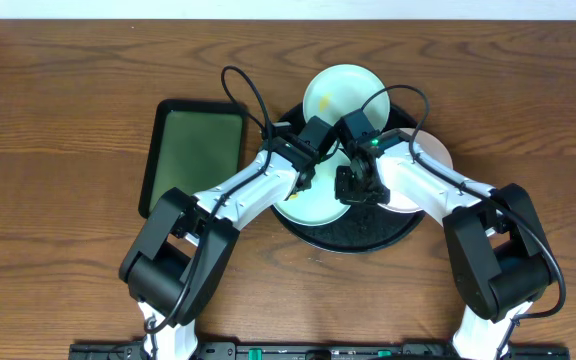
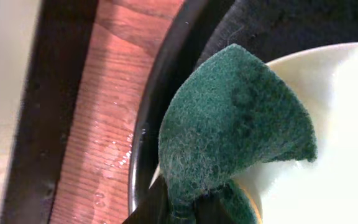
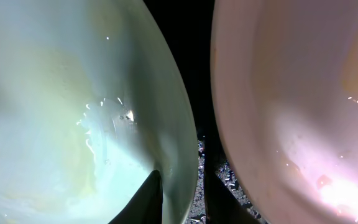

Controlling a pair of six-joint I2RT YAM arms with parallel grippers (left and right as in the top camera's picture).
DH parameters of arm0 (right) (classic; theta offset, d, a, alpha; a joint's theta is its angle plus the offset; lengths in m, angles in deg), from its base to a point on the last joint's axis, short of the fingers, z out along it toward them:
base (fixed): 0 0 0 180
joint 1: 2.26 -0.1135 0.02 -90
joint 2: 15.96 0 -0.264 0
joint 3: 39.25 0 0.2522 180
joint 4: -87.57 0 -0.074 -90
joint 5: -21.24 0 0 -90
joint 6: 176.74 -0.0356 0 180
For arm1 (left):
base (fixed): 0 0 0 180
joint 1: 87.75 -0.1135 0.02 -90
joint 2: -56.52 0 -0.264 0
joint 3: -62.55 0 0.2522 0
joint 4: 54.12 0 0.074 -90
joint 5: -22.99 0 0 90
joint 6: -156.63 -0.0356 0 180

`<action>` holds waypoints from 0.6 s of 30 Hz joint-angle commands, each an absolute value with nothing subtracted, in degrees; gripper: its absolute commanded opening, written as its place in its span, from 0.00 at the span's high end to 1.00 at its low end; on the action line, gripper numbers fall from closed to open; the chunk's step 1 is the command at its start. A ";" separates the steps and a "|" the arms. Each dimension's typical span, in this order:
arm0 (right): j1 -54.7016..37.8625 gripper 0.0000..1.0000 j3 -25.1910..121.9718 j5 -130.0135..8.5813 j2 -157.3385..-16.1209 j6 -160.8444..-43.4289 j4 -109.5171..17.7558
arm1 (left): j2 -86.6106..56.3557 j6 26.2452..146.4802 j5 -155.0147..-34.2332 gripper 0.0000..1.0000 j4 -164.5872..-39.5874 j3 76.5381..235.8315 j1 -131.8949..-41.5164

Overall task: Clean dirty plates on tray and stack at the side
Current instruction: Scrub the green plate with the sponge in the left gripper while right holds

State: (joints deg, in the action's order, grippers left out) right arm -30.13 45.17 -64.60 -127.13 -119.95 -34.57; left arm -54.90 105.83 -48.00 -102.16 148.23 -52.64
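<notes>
We are seeing two arms meeting over the table (image 1: 68, 80), both reaching onto the black tray (image 1: 363, 238) directly beneath them. Three plates are sitting there: the near plate (image 1: 303, 208) under both wrists, the pale pink plate (image 1: 430, 160) just beside the right gripper (image 3: 182, 202), and the far plate (image 1: 338, 92) beyond both, partly overhanging the rim. None is lying on the side yet, so we are judging the job to be at its early scrubbing.

The left gripper (image 2: 188, 210) is clamping a green pad (image 2: 235, 118), whose folded free end is fanning out ahead of the fingers over the near plate's edge. The right gripper is standing nearly closed, its fingers astride that plate's rim and apparently pinching it.

Done well, we are thinking, this step is asking for a firm right-side hold while the pad is pressing flat and sweeping the yellowish smears, without shoving the plate into its pale pink neighbour.
</notes>
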 commanded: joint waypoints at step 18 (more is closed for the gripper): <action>-30.05 0.79 44.23 -66.78 -128.12 -119.19 -34.29 | -49.83 107.47 -75.78 0.92 -97.62 146.63 -54.26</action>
